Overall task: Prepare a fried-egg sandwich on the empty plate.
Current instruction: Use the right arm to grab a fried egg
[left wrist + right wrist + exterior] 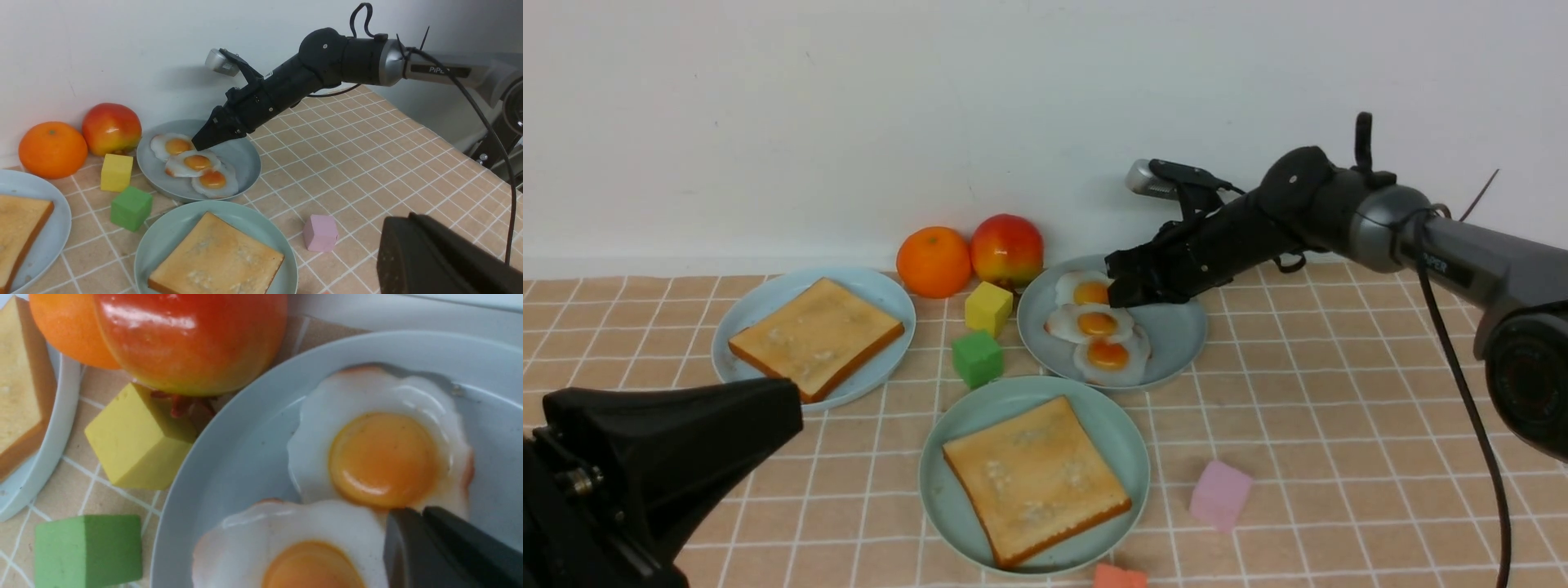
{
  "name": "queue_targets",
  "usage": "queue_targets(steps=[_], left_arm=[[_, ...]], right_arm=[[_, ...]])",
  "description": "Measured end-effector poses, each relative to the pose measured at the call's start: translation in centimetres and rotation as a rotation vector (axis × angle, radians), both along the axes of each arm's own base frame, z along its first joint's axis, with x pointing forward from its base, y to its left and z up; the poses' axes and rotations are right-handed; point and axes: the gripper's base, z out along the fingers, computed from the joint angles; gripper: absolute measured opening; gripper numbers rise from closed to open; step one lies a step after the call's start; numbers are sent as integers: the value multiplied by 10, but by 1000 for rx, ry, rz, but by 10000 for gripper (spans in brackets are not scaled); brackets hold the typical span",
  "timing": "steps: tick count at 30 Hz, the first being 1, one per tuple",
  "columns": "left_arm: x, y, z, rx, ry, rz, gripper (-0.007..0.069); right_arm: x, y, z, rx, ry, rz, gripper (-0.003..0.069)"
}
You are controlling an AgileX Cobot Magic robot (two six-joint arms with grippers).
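Note:
A mint-green plate (1013, 392) at front centre holds one toast slice (1036, 478). A second toast slice (815, 336) lies on the light sky-blue plate (768, 298) at left. Three fried eggs lie on the greyish-blue plate (1176, 331). The far fried egg (1086, 290) also shows in the right wrist view (380, 457). My right gripper (1117, 296) is shut, with its tips (423, 510) touching that egg's near edge beside the middle egg (1092, 322). My left gripper (796, 404) is shut and empty, raised at the front left.
An orange (934, 261) and an apple (1006, 249) stand by the back wall. A yellow cube (988, 308) and a green cube (977, 357) lie between the plates. A pink cube (1219, 494) and a red block (1119, 576) lie at the front right.

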Motion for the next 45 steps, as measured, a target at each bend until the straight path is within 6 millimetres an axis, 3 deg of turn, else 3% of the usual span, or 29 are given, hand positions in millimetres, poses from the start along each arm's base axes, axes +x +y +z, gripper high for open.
queue_targets(steps=[3, 8, 15, 19, 23, 30, 33, 45], left_arm=[[0, 0, 0, 0, 0, 0, -5], [0, 0, 0, 0, 0, 0, -2], [0, 0, 0, 0, 0, 0, 4], [0, 0, 0, 0, 0, 0, 4], [0, 0, 0, 0, 0, 0, 4], [0, 0, 0, 0, 0, 0, 11], [0, 0, 0, 1, 1, 0, 14], [0, 0, 0, 1, 1, 0, 21]], right_arm=[[-1, 0, 2, 0, 6, 9, -8], [-5, 1, 13, 1, 15, 40, -9], [-11, -3, 45, -39, -41, 70, -3], [-17, -3, 46, -64, 2, 106, 4], [-19, -2, 39, -58, 67, 79, 48], [-14, -3, 22, -29, 140, -19, 280], [-13, -2, 17, -27, 145, -26, 335], [-8, 5, 13, 55, 127, -69, 335]])
